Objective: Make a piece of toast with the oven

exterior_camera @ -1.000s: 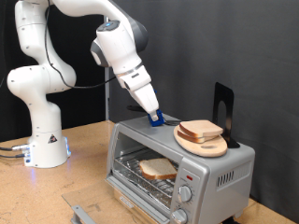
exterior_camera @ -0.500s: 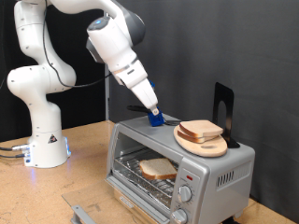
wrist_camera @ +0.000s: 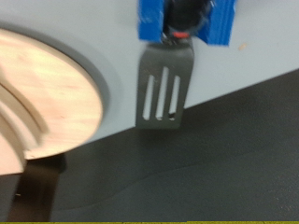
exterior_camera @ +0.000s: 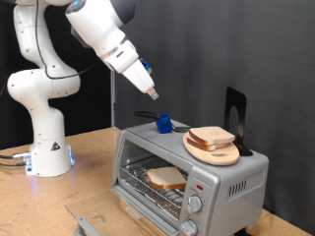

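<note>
The silver oven (exterior_camera: 234,177) stands at the exterior view's right with its door dropped open. One piece of toast (exterior_camera: 165,177) lies on the wire rack inside. My gripper (exterior_camera: 152,92) hangs in the air above the oven's top, apart from everything, with nothing between its fingers. Below it a blue holder (exterior_camera: 163,124) with a black spatula stands on the oven's top. The wrist view shows the blue holder (wrist_camera: 149,21) and the slotted spatula blade (wrist_camera: 161,89) lying on the oven's pale top. My fingers do not show there.
A round wooden plate (exterior_camera: 219,153) with stacked bread slices (exterior_camera: 212,137) sits on the oven's top; its rim also shows in the wrist view (wrist_camera: 51,98). A black stand (exterior_camera: 234,111) rises behind it. The robot's white base (exterior_camera: 44,147) stands at the left.
My gripper has lifted up and to the exterior view's left, away from the blue holder it was touching. The holder and spatula stay on the oven's top.
</note>
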